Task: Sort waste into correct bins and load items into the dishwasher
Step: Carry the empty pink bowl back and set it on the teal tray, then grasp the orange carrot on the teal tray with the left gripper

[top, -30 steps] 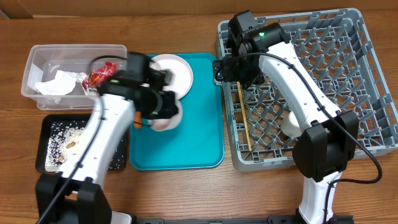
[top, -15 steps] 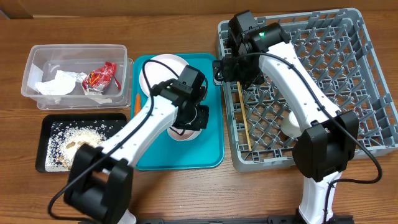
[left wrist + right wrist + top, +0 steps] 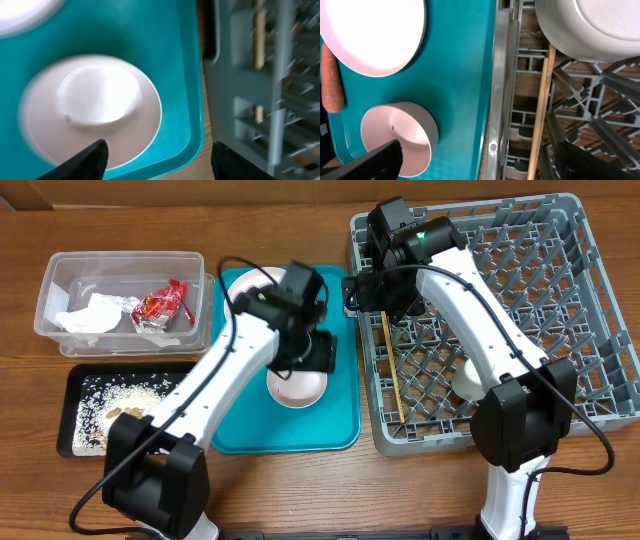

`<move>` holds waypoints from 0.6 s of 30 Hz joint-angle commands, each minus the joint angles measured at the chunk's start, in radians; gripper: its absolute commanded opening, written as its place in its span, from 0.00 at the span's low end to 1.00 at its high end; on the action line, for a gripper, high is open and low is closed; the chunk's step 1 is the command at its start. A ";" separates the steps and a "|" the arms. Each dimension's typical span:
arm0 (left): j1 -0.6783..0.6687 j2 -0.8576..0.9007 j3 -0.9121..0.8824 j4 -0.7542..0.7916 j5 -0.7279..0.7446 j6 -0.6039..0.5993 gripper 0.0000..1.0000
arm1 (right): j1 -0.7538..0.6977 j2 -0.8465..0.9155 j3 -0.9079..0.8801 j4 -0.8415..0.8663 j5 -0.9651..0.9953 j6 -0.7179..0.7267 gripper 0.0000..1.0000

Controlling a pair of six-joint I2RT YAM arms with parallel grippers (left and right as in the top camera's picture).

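The left hand hangs spread wide and empty just above a white bowl on the teal tray, near the tray's right rim (that rim lies just beside the grey rack). Bare tray surrounds the bowl. The right hand, also wide and empty, hovers over the rack's left edge, above a chopstick lying inside. The plate sits at the tray's far end, with the carrot piece beside it.
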 commanded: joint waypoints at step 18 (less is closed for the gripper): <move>0.229 -0.007 0.070 -0.166 -0.379 -0.018 0.65 | 0.005 -0.026 0.021 0.003 -0.005 0.003 1.00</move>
